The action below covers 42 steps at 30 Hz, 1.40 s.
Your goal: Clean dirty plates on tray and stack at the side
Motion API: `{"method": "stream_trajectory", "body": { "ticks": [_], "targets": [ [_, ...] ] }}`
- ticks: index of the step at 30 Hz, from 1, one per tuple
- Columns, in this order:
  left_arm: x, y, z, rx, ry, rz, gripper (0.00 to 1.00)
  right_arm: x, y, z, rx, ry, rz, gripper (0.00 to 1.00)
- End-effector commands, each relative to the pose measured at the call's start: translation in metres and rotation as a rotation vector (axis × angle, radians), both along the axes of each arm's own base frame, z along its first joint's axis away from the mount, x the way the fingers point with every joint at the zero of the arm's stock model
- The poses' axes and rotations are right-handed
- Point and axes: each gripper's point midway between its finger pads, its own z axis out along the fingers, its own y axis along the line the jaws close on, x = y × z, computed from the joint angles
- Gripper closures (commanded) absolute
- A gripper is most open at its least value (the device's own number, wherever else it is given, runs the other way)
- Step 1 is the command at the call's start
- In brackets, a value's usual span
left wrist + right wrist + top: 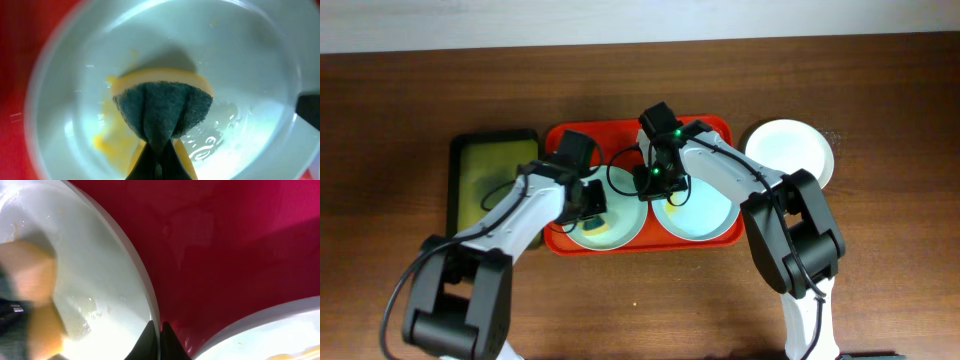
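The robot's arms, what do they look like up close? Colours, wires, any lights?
The left arm and right arm are smooth white tubes linked by chunky black joints. Thin black cables loop alongside. The left hand and right hand are black, each with two slim fingers. Small green lights glow on the right arm.

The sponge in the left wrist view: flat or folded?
Folded. The left pincer pinches the sponge at its middle, and its green pad bulges on both sides.
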Motion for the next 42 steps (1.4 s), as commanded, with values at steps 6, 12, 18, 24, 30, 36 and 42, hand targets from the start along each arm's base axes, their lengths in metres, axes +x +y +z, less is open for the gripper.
{"method": "stream_trajectory", "body": {
  "ticks": [6,12,18,24,30,36,42],
  "targets": [
    [0.011,0.022,-0.027,0.255,-0.055,0.004,1.0,-0.002,-0.012,-0.011,-0.031,0.027,-0.025,0.96],
    [0.02,0.085,0.008,0.638,-0.153,0.067,1.0,-0.002,-0.013,-0.011,-0.037,0.028,-0.026,0.96],
    [0.036,0.017,0.032,0.239,-0.177,0.028,1.0,-0.002,-0.013,-0.011,-0.037,0.027,-0.026,0.96],
    [0.032,-0.037,0.026,-0.074,-0.113,0.019,1.0,-0.001,-0.013,-0.011,-0.036,0.025,-0.027,0.96],
    [0.025,-0.028,-0.014,-0.001,-0.035,0.028,1.0,-0.001,-0.013,-0.011,-0.036,0.025,-0.027,0.96],
    [0.027,0.063,-0.004,0.492,-0.098,0.12,1.0,-0.002,-0.013,-0.011,-0.037,0.028,-0.025,0.96],
    [0.033,0.033,0.033,0.286,-0.126,0.115,1.0,-0.002,-0.012,-0.011,-0.037,0.027,-0.025,0.96]
  ]
}}
